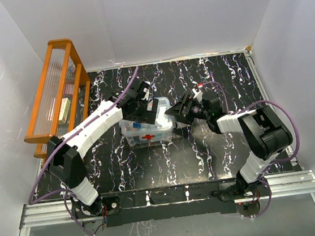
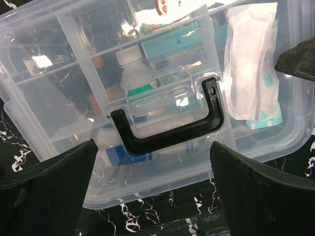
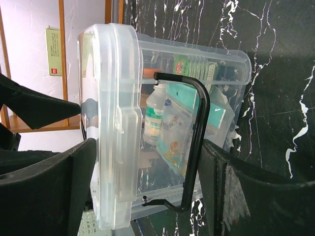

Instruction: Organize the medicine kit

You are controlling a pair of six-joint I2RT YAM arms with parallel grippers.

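Item: medicine kit (image 1: 147,131), set mid-table (image 1: 207,158), contents stowed, lid (image 2: 59,73) laid on top.
Left gripper (image 2: 153,147): jaws held wide open above the dark handle (image 2: 167,135); nothing gripped.
Right gripper (image 3: 150,142): jaws spread either side of the lid's edge; contact cannot be told.
Step judged: closing the lid.
Next required: lid pressed down evenly and seated.

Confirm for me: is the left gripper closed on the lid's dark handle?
No, the left gripper stands open, its fingers on either side of the dark handle without touching it.
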